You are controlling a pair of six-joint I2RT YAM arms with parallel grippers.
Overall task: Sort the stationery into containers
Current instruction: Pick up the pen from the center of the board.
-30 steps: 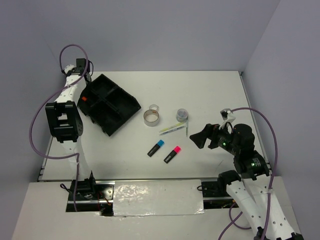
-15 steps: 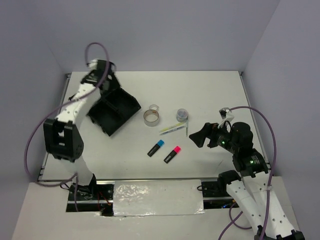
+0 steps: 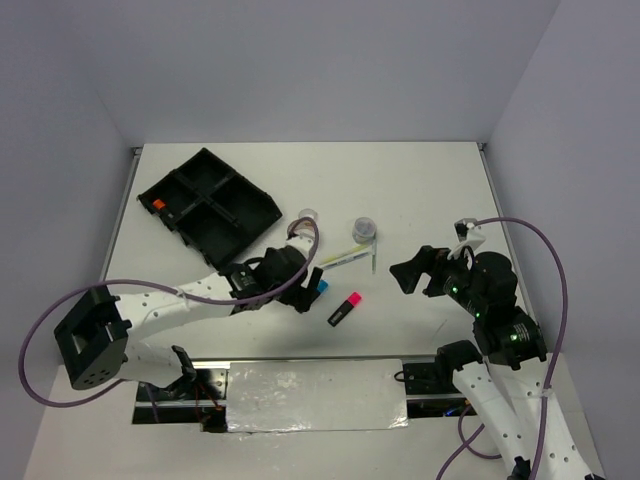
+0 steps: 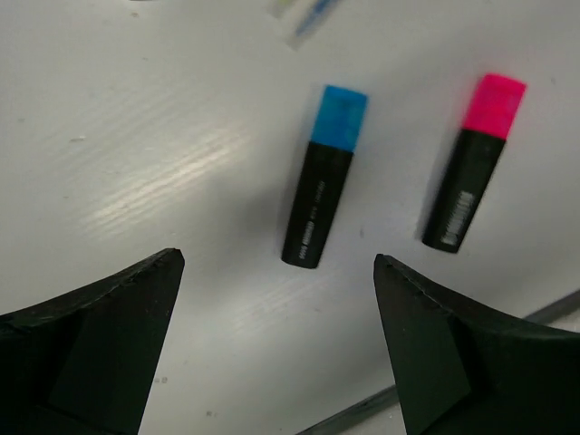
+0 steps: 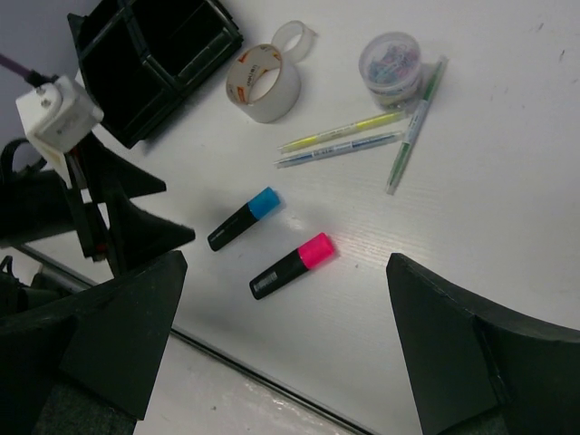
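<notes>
The black tray (image 3: 212, 206) sits at the far left, with the orange-capped highlighter (image 3: 155, 204) lying in its leftmost compartment. My left gripper (image 3: 308, 293) hovers open just short of the blue-capped highlighter (image 4: 324, 177), nothing between its fingers; the pink-capped highlighter (image 4: 473, 163) lies to that one's right. In the right wrist view the greyish tape roll (image 5: 263, 83), a smaller clear roll (image 5: 304, 36) and the thin pens (image 5: 343, 136) lie beyond the highlighters. Open and empty, my right gripper (image 3: 408, 272) hangs right of the pens.
A small clear jar of coloured clips (image 5: 391, 62) stands beside the pens, with a green pen (image 5: 415, 127) lying against it. The left arm (image 3: 190, 295) stretches low across the table's near left. A metal strip (image 3: 315, 395) runs along the near edge.
My left arm has swung from the tray at the far left to the table's middle, jaws now wide, above the blue highlighter. The orange highlighter stays in the tray. The right arm barely shifted.
</notes>
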